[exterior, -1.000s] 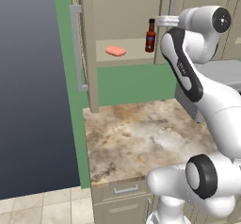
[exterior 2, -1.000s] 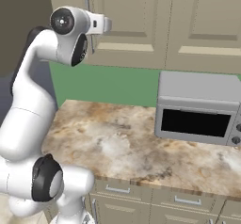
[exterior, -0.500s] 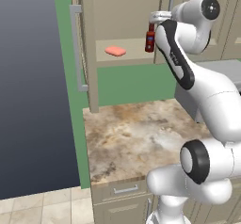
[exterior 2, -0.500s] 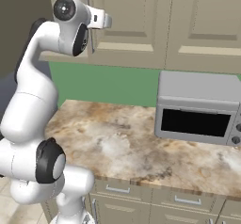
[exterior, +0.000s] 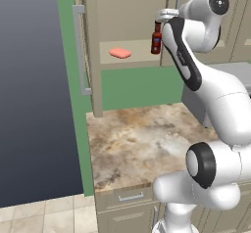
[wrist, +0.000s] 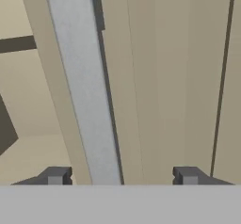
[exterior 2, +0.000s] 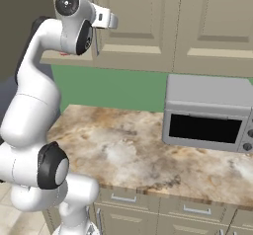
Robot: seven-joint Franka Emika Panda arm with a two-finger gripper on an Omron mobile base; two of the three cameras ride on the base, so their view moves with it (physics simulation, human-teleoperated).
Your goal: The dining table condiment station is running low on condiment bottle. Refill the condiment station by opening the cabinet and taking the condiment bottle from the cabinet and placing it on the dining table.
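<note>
Gripper (wrist: 122, 176) spread, fingertips straddling the silver bar handle (wrist: 82, 86) of the right-hand cabinet (exterior: 90, 46) door, nothing pinched yet. Seemingly mid door-opening (left door already swung wide). Next: close on the bar, pull outward. Condiment bottle (exterior: 156, 38) upright on the shelf in left base view; microwave (exterior 2: 210, 113) in right base view.

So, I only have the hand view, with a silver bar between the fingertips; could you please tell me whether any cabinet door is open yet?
Observer: Yes, in the left base view the left door stands swung open.
Operator: Thank you. Is the condiment bottle inside?
Observer: Yes, the condiment bottle stands upright on the shelf, just below the gripper.
Operator: Is anything else on that shelf?
Observer: A flat pink lump lies to the bottle's left, apart from it.
</note>
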